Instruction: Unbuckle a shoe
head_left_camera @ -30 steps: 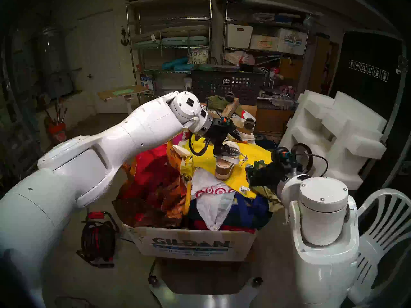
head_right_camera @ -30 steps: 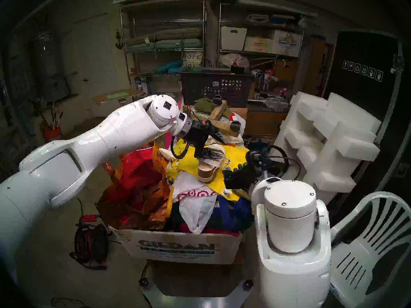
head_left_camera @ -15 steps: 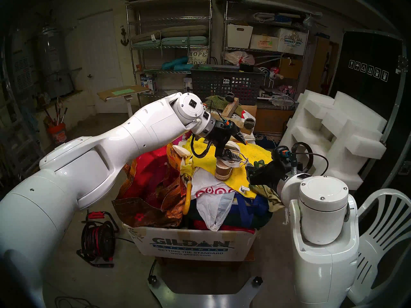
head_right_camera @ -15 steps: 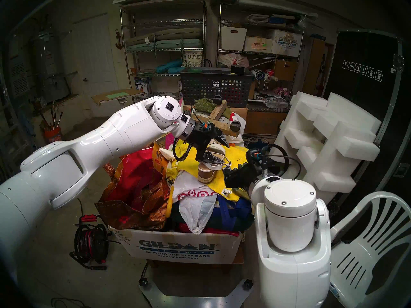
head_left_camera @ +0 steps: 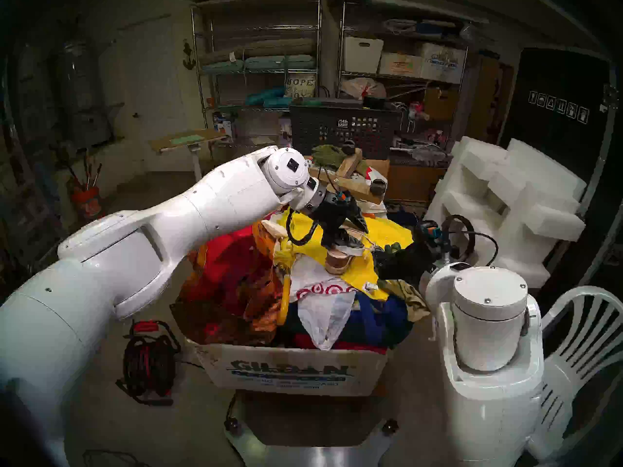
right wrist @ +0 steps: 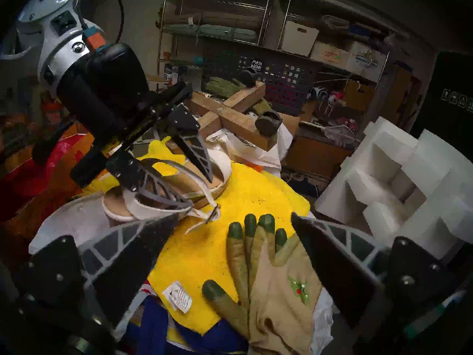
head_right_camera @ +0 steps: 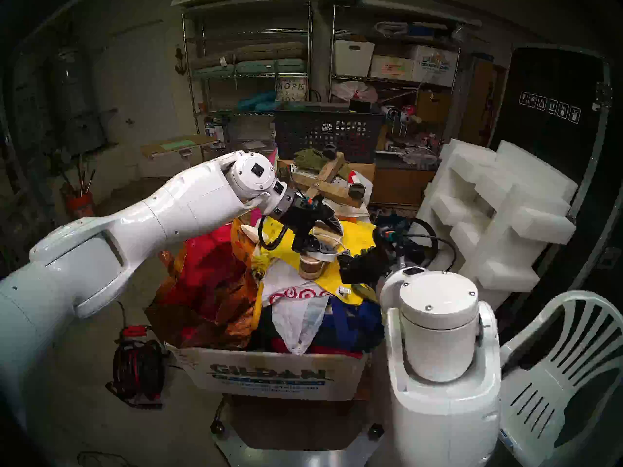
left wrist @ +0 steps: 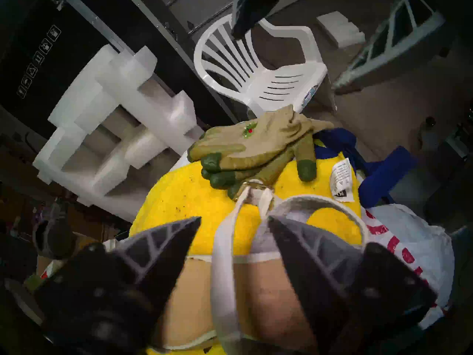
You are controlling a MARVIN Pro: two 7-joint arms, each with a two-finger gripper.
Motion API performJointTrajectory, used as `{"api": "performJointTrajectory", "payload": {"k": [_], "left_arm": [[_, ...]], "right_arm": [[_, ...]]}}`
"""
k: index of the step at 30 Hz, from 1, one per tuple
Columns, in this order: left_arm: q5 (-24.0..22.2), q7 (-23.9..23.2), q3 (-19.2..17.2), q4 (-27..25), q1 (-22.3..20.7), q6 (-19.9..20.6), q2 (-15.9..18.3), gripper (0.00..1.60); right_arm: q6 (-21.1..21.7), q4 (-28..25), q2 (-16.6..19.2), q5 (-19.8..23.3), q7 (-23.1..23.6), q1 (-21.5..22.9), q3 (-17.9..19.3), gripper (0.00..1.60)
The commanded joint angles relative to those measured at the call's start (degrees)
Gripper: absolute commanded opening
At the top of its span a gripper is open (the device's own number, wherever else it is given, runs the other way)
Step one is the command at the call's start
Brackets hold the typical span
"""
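Seemingly early: the left hand [left wrist: 234, 222], fingers apart, straddles the thin ankle strap [left wrist: 222, 257] of the sandal [right wrist: 179, 190] on the yellow cloth [right wrist: 245, 190]; buckle [left wrist: 252, 185] looks fastened. Right hand [right wrist: 235, 218] waits spread, empty.

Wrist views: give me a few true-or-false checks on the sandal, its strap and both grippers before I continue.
1. The sandal rests on a yellow cloth. True.
2. The left gripper is clamped shut on the ankle strap. False: its fingers stand apart, and the strap runs loose between them.
3. The right gripper holds the glove. False: it is open, and the glove lies ungripped on the cloth below it.
4. The strap's buckle lies close to the glove's green fingertips. True.
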Motion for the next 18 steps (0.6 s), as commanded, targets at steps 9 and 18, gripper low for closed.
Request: {"api": "performJointTrajectory", "payload": {"k": [9, 18], "left_arm": [[0.6, 1.9, -1.0, -1.9, -0.3, -1.2, 0.8, 0.92], [1.4, 1.4, -0.4, -0.8, -0.4, -0.9, 0.2, 0.90]], "right_arm": [[0.0, -1.3, -0.1, 0.8, -0.9, 0.5, -0.5, 1.60], [0.0, -1.3, -0.1, 1.0, -1.3, 0.9, -0.7, 1.60]]}}
